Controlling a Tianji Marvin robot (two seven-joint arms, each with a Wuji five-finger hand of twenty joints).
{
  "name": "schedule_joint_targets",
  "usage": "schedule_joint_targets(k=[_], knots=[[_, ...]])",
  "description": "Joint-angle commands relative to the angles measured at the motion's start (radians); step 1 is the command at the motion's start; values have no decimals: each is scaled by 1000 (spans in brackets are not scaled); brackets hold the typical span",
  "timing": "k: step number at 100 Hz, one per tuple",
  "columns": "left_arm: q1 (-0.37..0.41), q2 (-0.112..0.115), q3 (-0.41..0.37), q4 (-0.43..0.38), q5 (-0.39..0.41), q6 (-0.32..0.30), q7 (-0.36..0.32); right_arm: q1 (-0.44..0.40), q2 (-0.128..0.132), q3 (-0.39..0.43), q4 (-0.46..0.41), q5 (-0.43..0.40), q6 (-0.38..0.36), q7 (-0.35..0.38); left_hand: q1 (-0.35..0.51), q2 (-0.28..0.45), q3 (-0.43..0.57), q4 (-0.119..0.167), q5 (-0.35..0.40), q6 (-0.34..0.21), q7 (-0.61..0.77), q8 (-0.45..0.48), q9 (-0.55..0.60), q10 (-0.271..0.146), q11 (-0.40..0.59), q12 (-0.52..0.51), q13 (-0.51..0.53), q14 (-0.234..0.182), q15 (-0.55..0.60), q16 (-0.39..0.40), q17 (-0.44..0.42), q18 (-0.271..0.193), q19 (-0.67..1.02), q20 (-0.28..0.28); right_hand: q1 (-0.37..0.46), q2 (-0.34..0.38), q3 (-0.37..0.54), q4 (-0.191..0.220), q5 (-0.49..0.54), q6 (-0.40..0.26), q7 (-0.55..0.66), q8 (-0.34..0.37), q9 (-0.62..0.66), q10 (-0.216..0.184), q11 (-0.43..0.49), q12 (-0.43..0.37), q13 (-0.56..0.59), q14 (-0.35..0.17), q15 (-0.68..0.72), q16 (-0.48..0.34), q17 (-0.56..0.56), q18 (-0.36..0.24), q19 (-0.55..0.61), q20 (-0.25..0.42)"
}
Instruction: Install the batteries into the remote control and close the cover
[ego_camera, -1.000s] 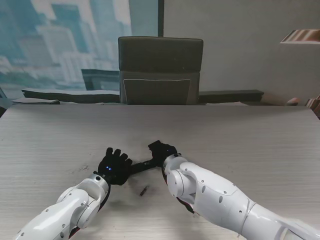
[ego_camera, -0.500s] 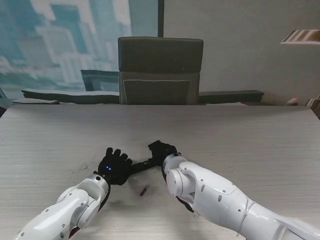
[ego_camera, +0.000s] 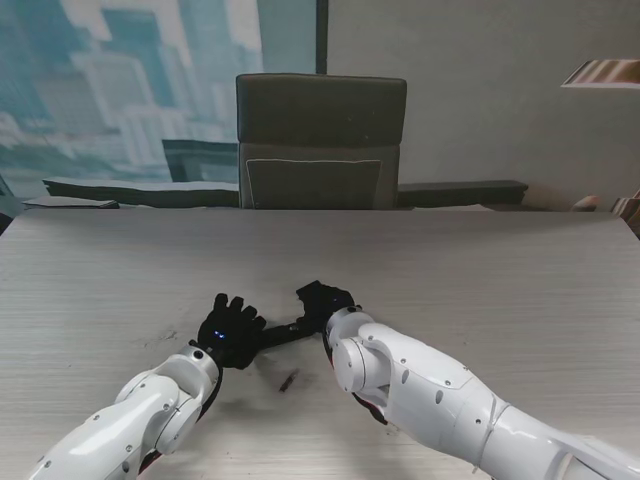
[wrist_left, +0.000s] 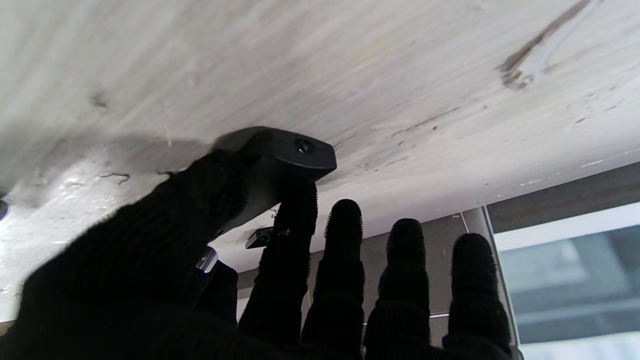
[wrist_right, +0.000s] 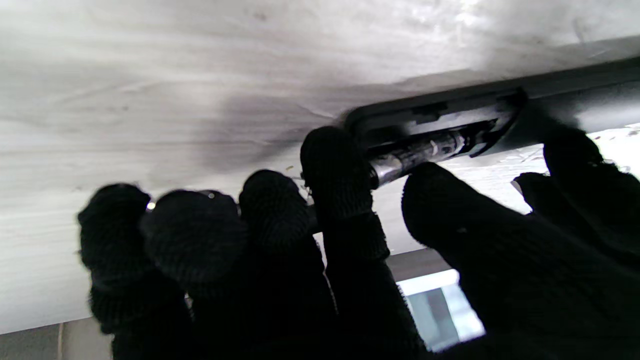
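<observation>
Remote control (ego_camera: 283, 333) lies dark and slim on the counter (ego_camera: 480, 270), lower centre of the stand frame, bridging my two hands.

My left hand (ego_camera: 228, 333) sits at the remote's left end. Left wrist view: thumb and index finger clamp the remote's rounded end (wrist_left: 287, 152), which has a small screw hole; the other three fingers (wrist_left: 410, 280) stand straight and free.

My right hand (ego_camera: 322, 302) is at the other end. Right wrist view: battery compartment (wrist_right: 440, 130) is open, cover off. A silvery battery (wrist_right: 420, 152) lies partly in the bay, one end sticking out. My index fingertip (wrist_right: 337, 170) presses that end and my thumb (wrist_right: 450, 210) is just beside the battery; remaining fingers curled. So the right hand is closed on the battery.

A small dark sliver (ego_camera: 288, 380) lies on the counter below the remote in the stand frame; cannot tell what it is.

A grey chair (ego_camera: 320, 140) stands at the counter's far edge, upper centre.
</observation>
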Motion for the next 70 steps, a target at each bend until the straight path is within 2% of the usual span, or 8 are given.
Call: schedule_joint_targets(k=[1, 70], knots=[[3, 2, 10, 13, -2, -4, -27, -8, -2, -3, 0, -1, -2, 15, 61, -9, 13, -6, 78, -121, 80, 15, 11, -8, 10, 3, 9, 12, 4, -2, -1, 10, 5, -21, 32, -30, 36, -23, 21, -18, 22, -18, 47, 56, -1, 6, 36, -10, 25, 13, 20, 33, 54, -8], [-3, 3, 19, 9, -1, -8, -42, 12, -8, -32, 27, -5, -14, 22, 96, -18, -20, -14, 75, -143, 154, 4, 13, -10, 10, 4, 8, 9, 5, -3, -1, 8, 5, -20, 85, -98, 77, -46, 18, 0, 79, -69, 70, 52, 7, 7, 38, -21, 50, 39, 45, 33, 59, -16]])
